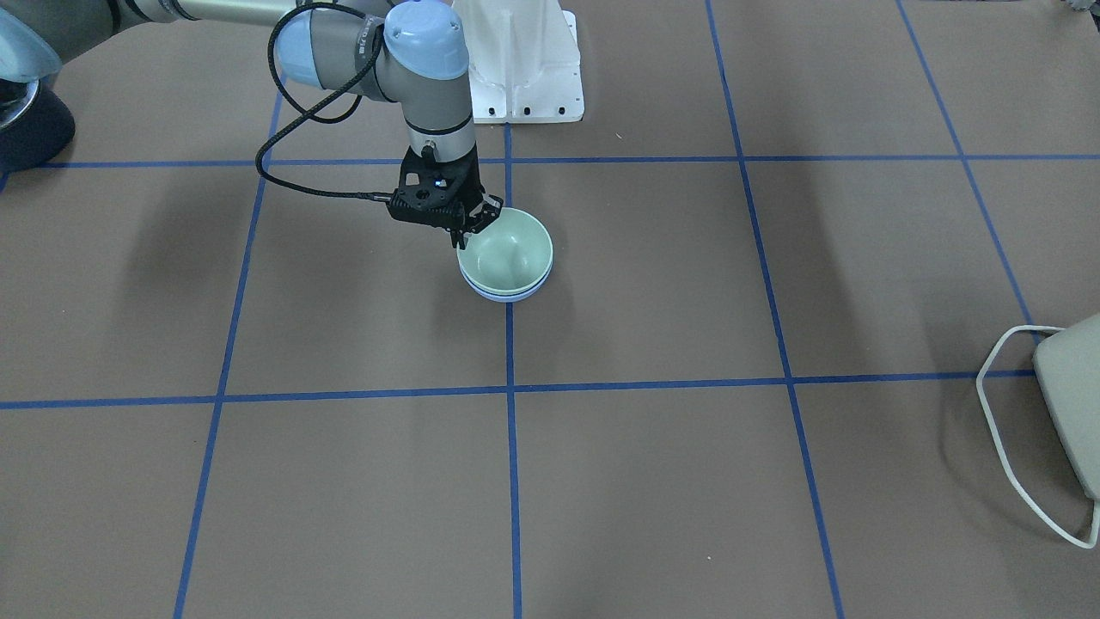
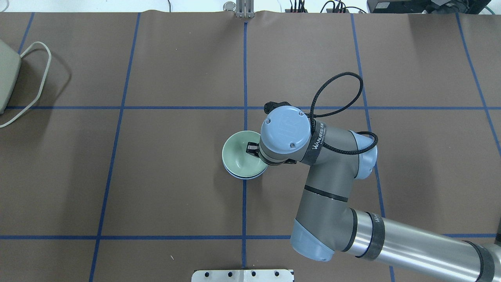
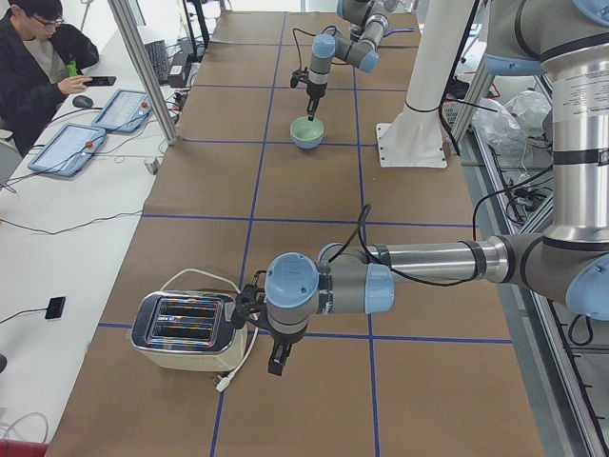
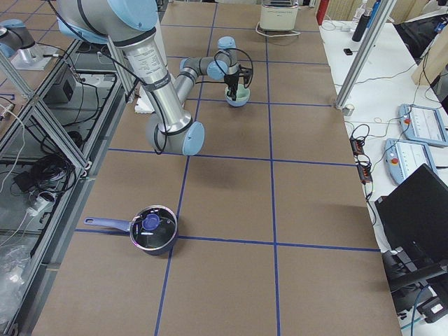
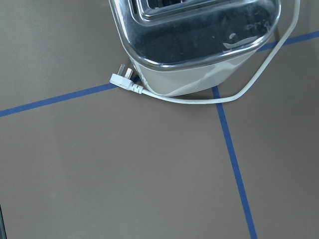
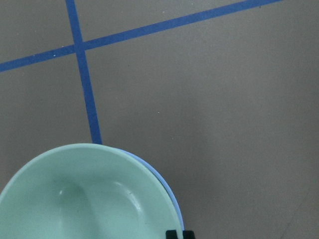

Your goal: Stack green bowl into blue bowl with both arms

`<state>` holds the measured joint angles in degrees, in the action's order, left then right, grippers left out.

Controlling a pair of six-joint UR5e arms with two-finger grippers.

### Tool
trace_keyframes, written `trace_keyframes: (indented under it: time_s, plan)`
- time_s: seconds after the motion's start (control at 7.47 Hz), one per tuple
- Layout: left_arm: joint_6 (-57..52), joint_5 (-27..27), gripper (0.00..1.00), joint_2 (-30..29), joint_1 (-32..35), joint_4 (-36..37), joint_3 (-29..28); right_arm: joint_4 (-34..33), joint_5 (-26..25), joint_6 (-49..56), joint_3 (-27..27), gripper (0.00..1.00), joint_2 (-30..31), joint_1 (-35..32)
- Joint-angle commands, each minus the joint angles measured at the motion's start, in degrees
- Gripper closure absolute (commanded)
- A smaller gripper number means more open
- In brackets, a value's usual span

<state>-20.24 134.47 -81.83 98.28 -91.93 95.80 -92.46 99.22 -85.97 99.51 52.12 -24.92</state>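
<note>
Right gripper [image 1: 467, 230] is seen pointing straight down at the rim of the green bowl [image 1: 507, 249] on the robot's right. Its two black fingertips [image 6: 172, 234] are set closely across that rim, one inside the bowl and one outside, so the jaws are taken as pinched on the green bowl. Only the very tips are caught by the right wrist camera.

The green bowl is nested inside the blue bowl [image 1: 509, 297], upright, mouth up. It is seated a little off-centre, so a thin crescent of blue rim is left showing on one side. The stack is set on the brown table [image 1: 687, 481], right on a blue tape line [image 1: 513, 430] and a short way out from the white pedestal [image 1: 524, 69].

Left gripper [image 3: 276, 362] is held well above the table, well apart from the bowls, at the far end on the robot's left. It is shown only in the side view, and it is open. It is placed just beside a chrome toaster [image 3: 186, 328]. The toaster's white cord [image 5: 249, 84] is looped on the table, with its plug [image 5: 124, 78] lying loose.

A dark saucepan [image 4: 154, 229] with a lid is seen at the opposite end of the table.
</note>
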Motion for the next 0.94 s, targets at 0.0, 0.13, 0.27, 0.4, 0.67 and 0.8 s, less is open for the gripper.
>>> trace_keyframes:
  time_s: [0.0,0.13,0.27,0.4,0.67,0.8]
  plan:
    - [0.0,0.0,0.02,0.0,0.0,0.0,0.0,0.0,0.0,0.1,0.0,1.0,0.0,0.1]
    - [0.0,0.0,0.02,0.0,0.0,0.0,0.0,0.0,0.0,0.1,0.0,1.0,0.0,0.2]
    - [0.0,0.0,0.02,0.0,0.0,0.0,0.0,0.1,0.0,0.1,0.0,1.0,0.0,0.1]
    - [0.0,0.0,0.02,0.0,0.0,0.0,0.0,0.1,0.0,0.0,0.0,0.99,0.0,0.1]
    - [0.0,0.0,0.02,0.0,0.0,0.0,0.0,0.1,-0.1,0.1,0.0,0.51,0.1,0.1]
    - [0.0,0.0,0.02,0.0,0.0,0.0,-0.1,0.1,-1.9,0.2,0.0,0.1,0.2,0.1]
